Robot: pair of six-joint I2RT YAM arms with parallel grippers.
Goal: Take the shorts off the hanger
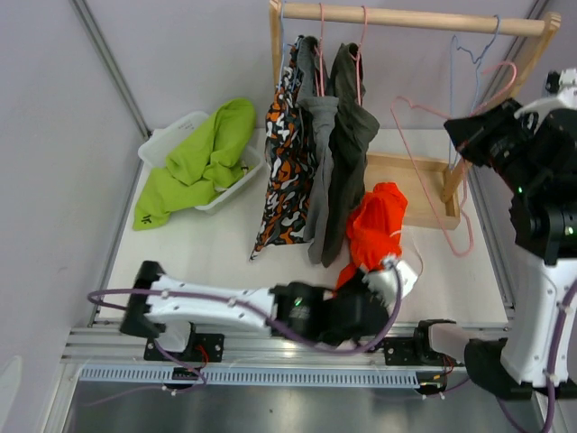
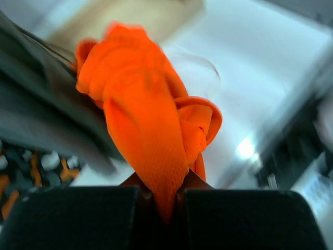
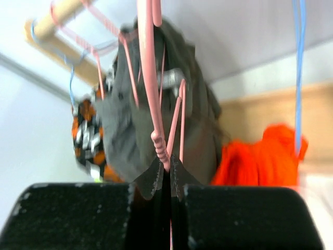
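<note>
Orange shorts (image 2: 145, 120) are pinched at a bunched fold by the left gripper (image 2: 162, 200), jaws pressed together on the cloth. Pink hanger (image 3: 147, 78) is clamped by the right gripper (image 3: 169, 182), wire nipped between closed fingers. The shorts hang just beside the hanger, and whether any cloth is caught on the wire cannot be told.

Judged best: hanger raised to the rail, shorts drawn low and away from it, then carried to the bin (image 1: 155, 144) with the green shorts (image 1: 212, 144). Grey shorts (image 1: 347, 153) and camouflage shorts (image 1: 284, 171) hang on the rail (image 1: 406, 16) and should not be snagged.
</note>
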